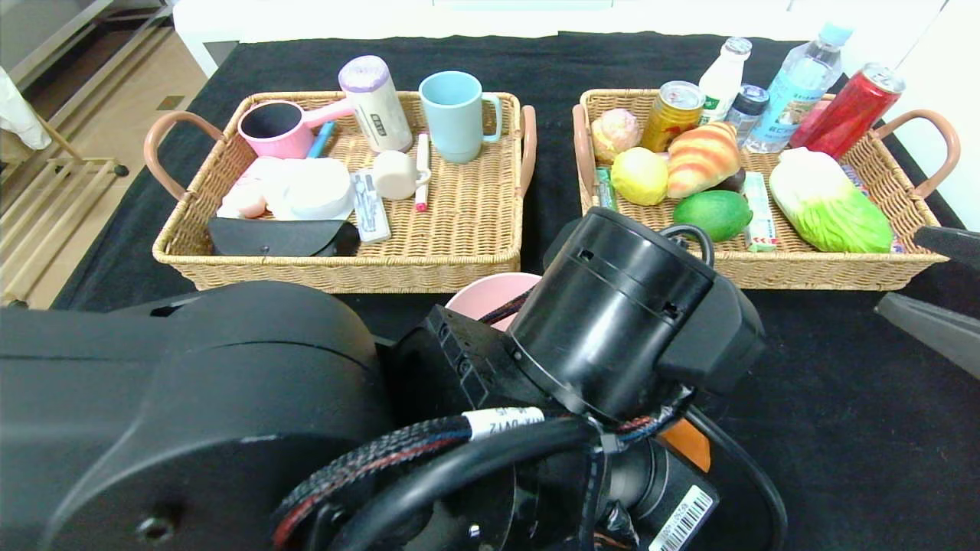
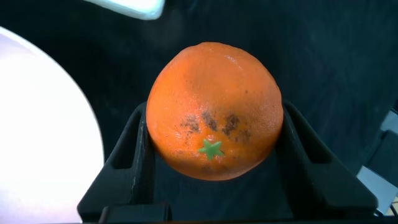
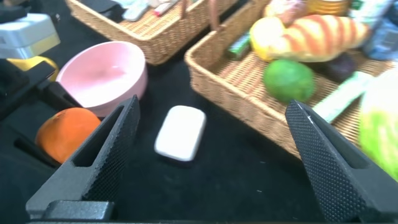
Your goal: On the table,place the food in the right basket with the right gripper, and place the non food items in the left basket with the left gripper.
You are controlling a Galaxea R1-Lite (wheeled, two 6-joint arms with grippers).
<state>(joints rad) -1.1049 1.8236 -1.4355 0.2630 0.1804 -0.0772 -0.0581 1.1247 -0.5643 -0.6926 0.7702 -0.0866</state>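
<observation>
Left claw (image 2: 214, 155) grips round, dimpled orange (image 2: 214, 109) w/ black fingers.

Orange (image 2: 213, 118) orange, green star; bowl (image 3: 104, 73) pink.

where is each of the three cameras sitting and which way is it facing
Head view: on the robot's head, looking forward and down over the left basket and right basket; its own bulky left arm fills the foreground.
Left wrist view: on the left arm, looking down its left gripper, whose fingers flank the orange.
Right wrist view: on the right arm, looking past its open right gripper at the white bar on the table.
Shared: the wrist views both show the orange and pink bowl.
</observation>
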